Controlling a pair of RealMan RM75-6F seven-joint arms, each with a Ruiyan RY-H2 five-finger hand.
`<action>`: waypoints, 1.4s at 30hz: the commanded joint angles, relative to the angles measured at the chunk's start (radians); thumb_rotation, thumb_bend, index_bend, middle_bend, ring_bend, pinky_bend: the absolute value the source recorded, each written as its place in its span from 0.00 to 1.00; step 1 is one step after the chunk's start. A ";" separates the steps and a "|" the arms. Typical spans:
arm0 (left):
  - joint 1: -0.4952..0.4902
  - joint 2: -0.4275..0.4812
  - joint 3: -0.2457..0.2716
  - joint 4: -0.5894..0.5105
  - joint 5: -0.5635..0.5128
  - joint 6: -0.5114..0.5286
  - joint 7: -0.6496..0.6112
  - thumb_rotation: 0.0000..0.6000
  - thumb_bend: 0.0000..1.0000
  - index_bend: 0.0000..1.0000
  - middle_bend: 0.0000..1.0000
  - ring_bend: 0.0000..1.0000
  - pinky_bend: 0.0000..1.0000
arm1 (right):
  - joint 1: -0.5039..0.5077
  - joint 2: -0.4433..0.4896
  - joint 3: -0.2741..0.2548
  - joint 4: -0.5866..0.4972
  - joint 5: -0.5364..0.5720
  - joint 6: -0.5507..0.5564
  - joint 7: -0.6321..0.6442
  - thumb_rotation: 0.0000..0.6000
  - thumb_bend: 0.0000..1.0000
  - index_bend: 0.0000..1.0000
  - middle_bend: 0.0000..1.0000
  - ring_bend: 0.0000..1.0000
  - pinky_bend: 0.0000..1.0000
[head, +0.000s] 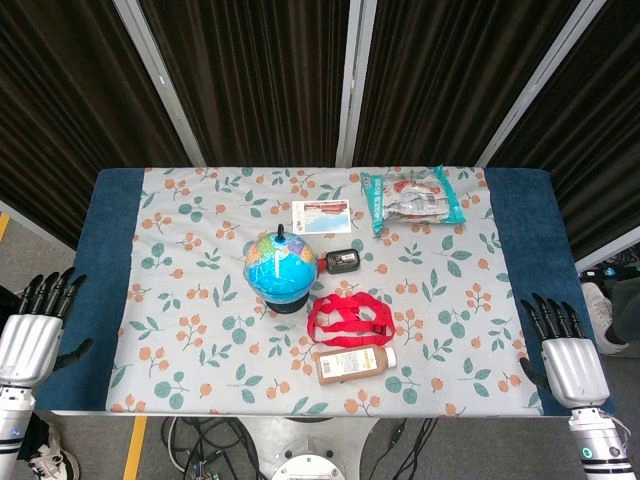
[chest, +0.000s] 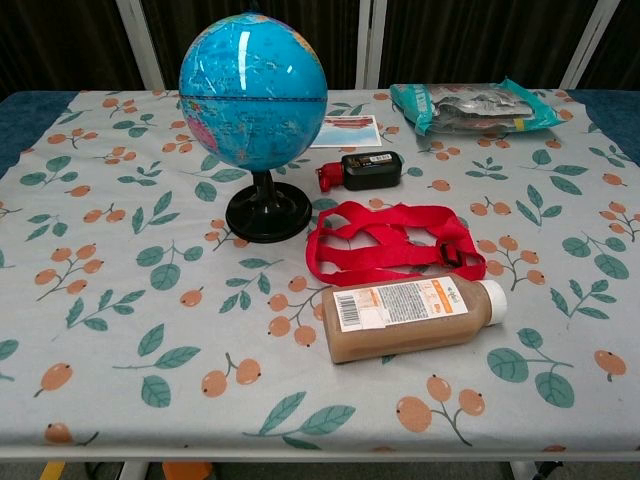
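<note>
Left hand (head: 32, 335) and right hand (head: 568, 355) hang off the surface (head: 520, 260) edges, fingers spread, holding nothing. Bottle (head: 355, 362) lies on its side at front centre, just beside red strap (head: 348, 317); globe (head: 280, 266) stands behind.

Both robot hands show only in the head view; the chest view shows neither. The left robot hand (head: 32, 335), silver-backed with black fingers, sits at the near left corner of the scene, back facing up, its fingers held straight and slightly apart, pointing toward the far side, its thumb jutting out to the right. It holds nothing. The right robot hand (head: 563, 355), of the same silver and black build, sits at the near right corner, back up, its fingers straight and fanned toward the far side, empty as well. Below each, a silver wrist cuff runs off the near edge.
</note>
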 joint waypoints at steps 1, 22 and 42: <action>0.001 -0.002 0.001 0.002 0.002 0.000 -0.001 1.00 0.18 0.04 0.01 0.00 0.00 | -0.002 -0.010 0.004 0.016 -0.025 0.028 0.019 1.00 0.18 0.00 0.00 0.00 0.00; -0.117 -0.031 -0.005 -0.076 0.142 -0.093 0.052 1.00 0.18 0.04 0.01 0.00 0.00 | -0.006 -0.007 0.005 0.052 -0.019 0.034 0.055 1.00 0.18 0.00 0.00 0.00 0.00; -0.405 -0.192 -0.110 -0.128 0.195 -0.329 0.160 1.00 0.18 0.04 0.01 0.00 0.00 | -0.010 -0.003 0.007 0.078 0.002 0.026 0.088 1.00 0.18 0.00 0.00 0.00 0.00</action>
